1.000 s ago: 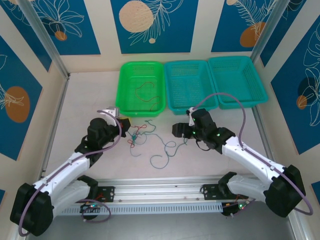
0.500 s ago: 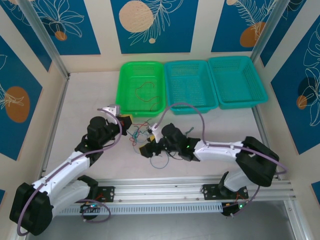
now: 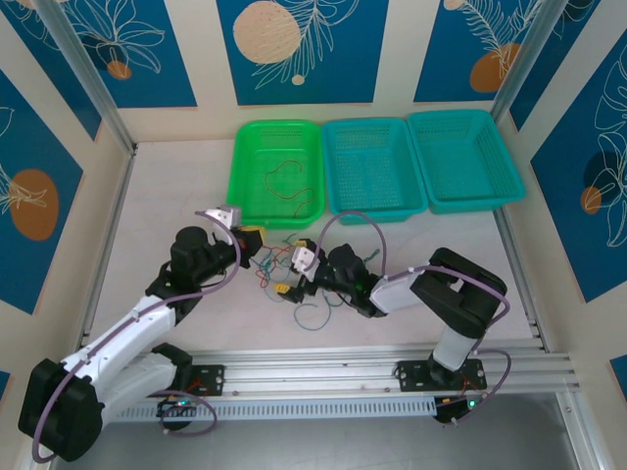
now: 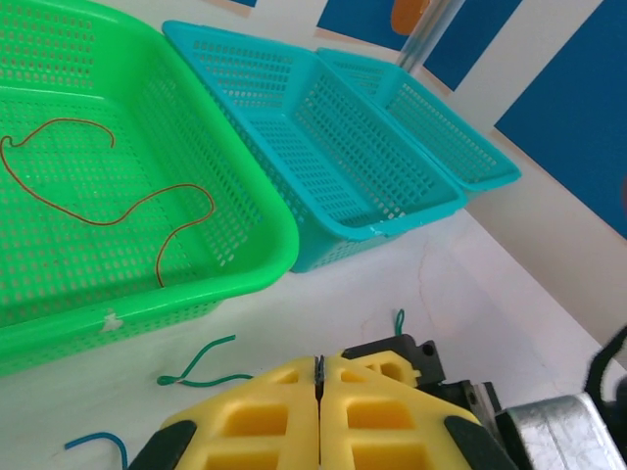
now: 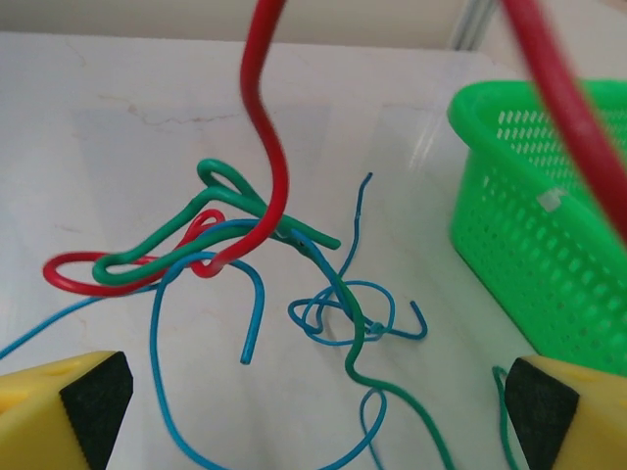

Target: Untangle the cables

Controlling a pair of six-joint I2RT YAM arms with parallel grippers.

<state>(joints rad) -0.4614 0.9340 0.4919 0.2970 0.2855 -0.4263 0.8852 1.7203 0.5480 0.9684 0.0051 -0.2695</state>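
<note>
Cables (image 5: 277,196): red, green and blue wires, knotted together on the tabletop (image 3: 167,196) just in front of the green basket (image 3: 240,176). A separate red wire (image 4: 127,211) lies inside that basket.
Left claw (image 4: 319,392): clenched, yellow pads pressed together.
Right claw (image 5: 318,397): released, spread wide over the knot.

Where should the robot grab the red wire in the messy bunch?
Probably the red cable, on its raised stretch above the knot, coming from the side: there it rises free, while lower down it loops through the green cable and blue cable.
</note>
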